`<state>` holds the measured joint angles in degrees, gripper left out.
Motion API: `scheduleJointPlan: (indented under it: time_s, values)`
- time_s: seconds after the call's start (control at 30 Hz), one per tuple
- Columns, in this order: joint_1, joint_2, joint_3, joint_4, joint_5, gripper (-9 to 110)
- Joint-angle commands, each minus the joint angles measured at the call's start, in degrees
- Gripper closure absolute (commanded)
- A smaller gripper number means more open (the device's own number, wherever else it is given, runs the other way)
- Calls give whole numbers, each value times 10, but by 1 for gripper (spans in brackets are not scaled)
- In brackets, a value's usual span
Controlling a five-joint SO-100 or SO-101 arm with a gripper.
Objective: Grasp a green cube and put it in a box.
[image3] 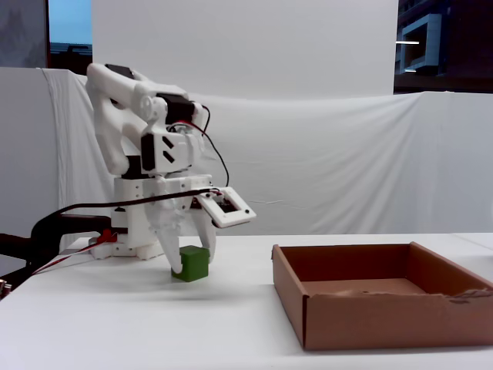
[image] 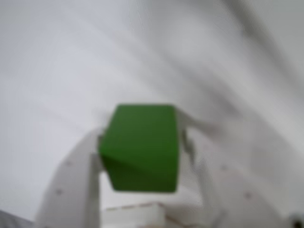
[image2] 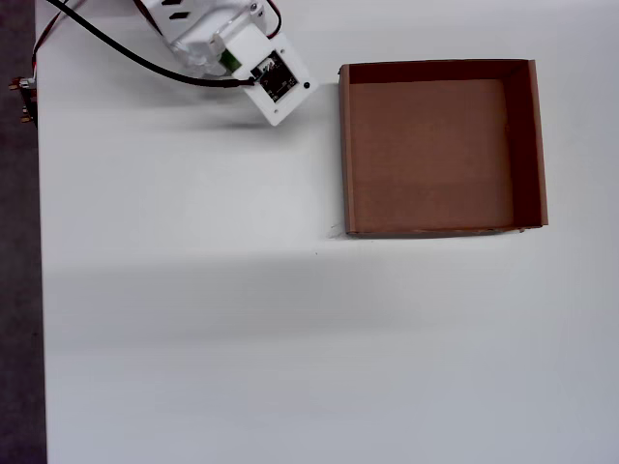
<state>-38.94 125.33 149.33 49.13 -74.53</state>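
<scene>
— Green cube (image: 140, 148) first: where is it?

— Between my two white fingers (image3: 166, 245), not yet clamped. In the wrist view it fills the centre, blurred, with a finger on each side, the right one not touching it yet. In the fixed view my gripper (image3: 189, 262) points down with the cube at its tips, low over the white table (image3: 115, 324); whether the cube touches the tabletop or hangs just clear, I cannot tell.

— And your arm?

— Folded tight. In the fixed view the upper links rise from my base at left, bend over at the top and drop steeply to the wrist, so the gripper hangs just in front of the base. The wrist camera's white housing (image3: 226, 209) juts out toward the box, tilted. Red and black cables loop around the joints.

— From above?

— In the overhead view only my wrist and the camera housing show, in the upper left corner; a sliver of green peeks from beneath.

— The box (image2: 522, 145)?

— Brown cardboard, open-topped, nothing on its floor. It sits to the right of me in both the overhead and fixed views, apart from my gripper, with bare table between.
</scene>
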Motion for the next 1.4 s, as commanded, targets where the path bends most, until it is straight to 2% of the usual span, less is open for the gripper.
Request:
scheduleJointPlan:
  time_s: [0.0, 0.9, 1.13, 1.37]
  values:
    - [-5, 26, -2, -5, -7, 81]
    - [-4, 42, 0, -2, -4, 89]
    - [-3, 61, -24, 42, -4, 89]
    - [-25, 40, -153, 145, 45, 89]
